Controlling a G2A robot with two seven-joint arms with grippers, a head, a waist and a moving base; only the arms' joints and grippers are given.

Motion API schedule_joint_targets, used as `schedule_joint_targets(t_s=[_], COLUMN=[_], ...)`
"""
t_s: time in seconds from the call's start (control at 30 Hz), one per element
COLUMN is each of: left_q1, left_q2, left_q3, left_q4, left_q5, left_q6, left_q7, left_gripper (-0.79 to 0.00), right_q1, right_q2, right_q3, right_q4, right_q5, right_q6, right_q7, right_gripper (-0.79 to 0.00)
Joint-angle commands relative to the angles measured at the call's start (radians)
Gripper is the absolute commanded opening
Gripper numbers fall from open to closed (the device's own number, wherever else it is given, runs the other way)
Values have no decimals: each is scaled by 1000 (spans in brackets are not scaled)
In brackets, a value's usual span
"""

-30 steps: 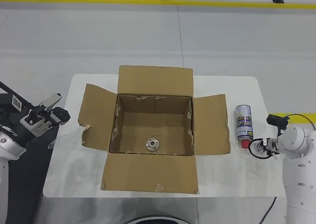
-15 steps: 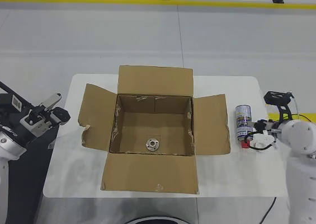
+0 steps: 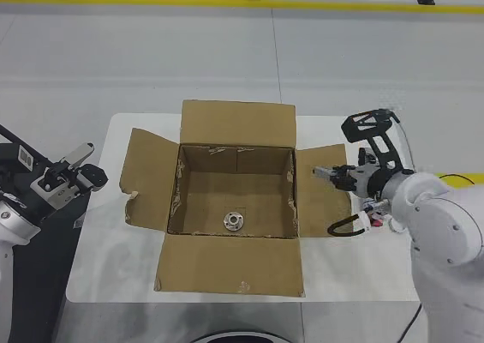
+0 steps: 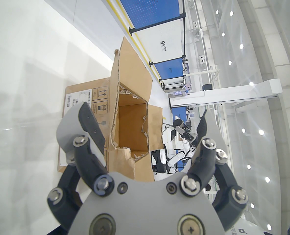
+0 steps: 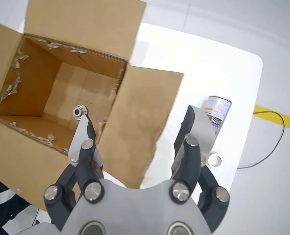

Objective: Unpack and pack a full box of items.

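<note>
An open cardboard box [image 3: 237, 127] stands mid-table with all its flaps folded out. On its floor lies a small metal flange [image 3: 232, 221], seen past one fingertip in the right wrist view [image 5: 79, 111]. My right gripper [image 3: 341, 165] hangs open and empty above the box's right flap [image 5: 138, 114]. A spray can [image 5: 217, 116] lies on the table just beyond that flap, with a small white ring [image 5: 215, 160] near its end. My left gripper [image 3: 86, 168] is open and empty off the table's left edge, facing the box's side [image 4: 145, 116].
The white table [image 3: 113, 257] has bare strips to the left of the box and along its front. A black cable [image 5: 274, 143] lies on the floor past the table's right edge.
My right arm has swung from the table's right edge, beside the spray can, up and left over the box's right flap. The left arm has not moved.
</note>
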Motion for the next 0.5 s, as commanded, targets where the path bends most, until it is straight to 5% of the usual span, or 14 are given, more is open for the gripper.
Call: schedule_joint_targets(t_s=[0.0, 0.27, 0.47], left_q1=[0, 0, 0], left_q2=[0, 0, 0], left_q3=[0, 0, 0], left_q4=[0, 0, 0], left_q5=[0, 0, 0], left_q6=[0, 0, 0], left_q7=[0, 0, 0], left_gripper=[0, 0, 0], right_q1=[42, 219, 255], right_q2=[-6, -55, -67], right_q3=[-74, -351, -396], right_q4=[19, 204, 239], right_q5=[-3, 17, 31], right_q6=[11, 107, 114], right_q7=[-5, -65, -70], right_gripper=[-34, 0, 0])
